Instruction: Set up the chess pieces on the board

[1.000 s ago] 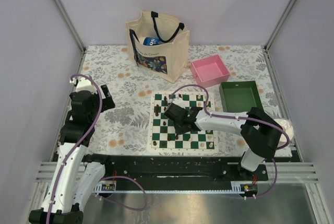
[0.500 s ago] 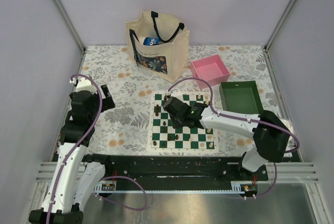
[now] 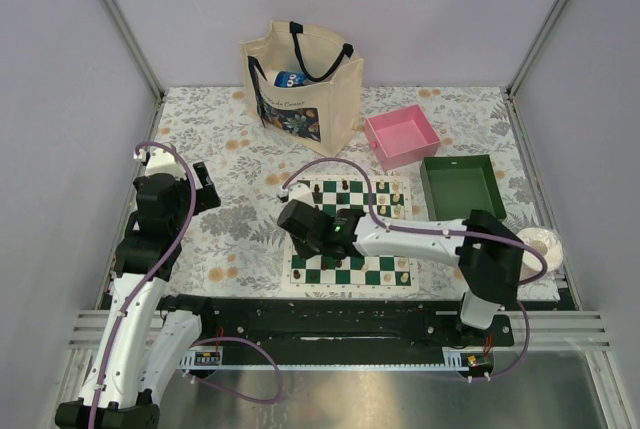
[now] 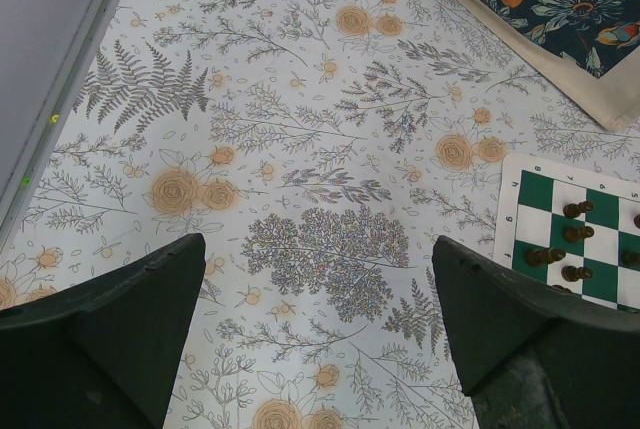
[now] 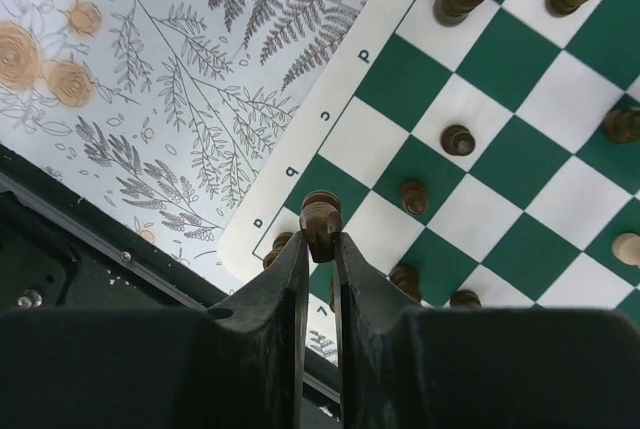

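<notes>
One dark chess piece (image 5: 320, 217) sits pinched between the right fingers (image 5: 285, 294) over the board (image 5: 340, 84)'s left edge, while the left fingers (image 4: 130, 319) gape wide above the counter (image 4: 300, 149).

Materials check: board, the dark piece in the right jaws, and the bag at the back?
Board: thin flat sheet with matte printed checks, probably card or vinyl. Dark piece: brown with a soft sheen and a turned shape, likely stained wood, possibly plastic. Bag: cream woven cloth, looks like canvas; slouched sides, dark strap handles.
</notes>
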You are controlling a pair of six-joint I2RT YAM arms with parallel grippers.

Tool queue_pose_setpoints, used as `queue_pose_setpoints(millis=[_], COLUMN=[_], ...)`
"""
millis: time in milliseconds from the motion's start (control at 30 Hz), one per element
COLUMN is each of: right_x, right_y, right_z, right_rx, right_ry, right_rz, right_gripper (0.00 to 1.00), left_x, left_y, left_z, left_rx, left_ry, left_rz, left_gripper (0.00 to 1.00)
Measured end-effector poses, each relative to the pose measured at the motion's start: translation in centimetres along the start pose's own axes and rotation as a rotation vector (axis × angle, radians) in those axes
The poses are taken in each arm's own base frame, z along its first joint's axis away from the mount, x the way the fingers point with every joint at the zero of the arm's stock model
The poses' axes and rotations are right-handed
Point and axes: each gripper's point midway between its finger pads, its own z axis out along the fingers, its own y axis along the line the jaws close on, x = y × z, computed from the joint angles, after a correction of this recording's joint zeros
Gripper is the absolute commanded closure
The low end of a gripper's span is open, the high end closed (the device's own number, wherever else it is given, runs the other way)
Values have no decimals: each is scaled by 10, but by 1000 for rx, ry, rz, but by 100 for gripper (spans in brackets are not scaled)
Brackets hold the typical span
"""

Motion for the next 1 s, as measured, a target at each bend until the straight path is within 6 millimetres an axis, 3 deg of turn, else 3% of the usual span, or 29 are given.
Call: queue_pose_setpoints(millis=[367, 1000], right_x=[33, 45], right_y=[1, 5], right_z=[30, 41], right_rx=[33, 21], right_ry=[88, 135], right_rz=[-41, -40], right_gripper=[81, 80], left_x=[0, 0], left_y=[0, 0], left_z=[0, 0], left_rx=[0, 0], left_ry=[0, 0], left_rz=[0, 0], left_gripper=[1, 1])
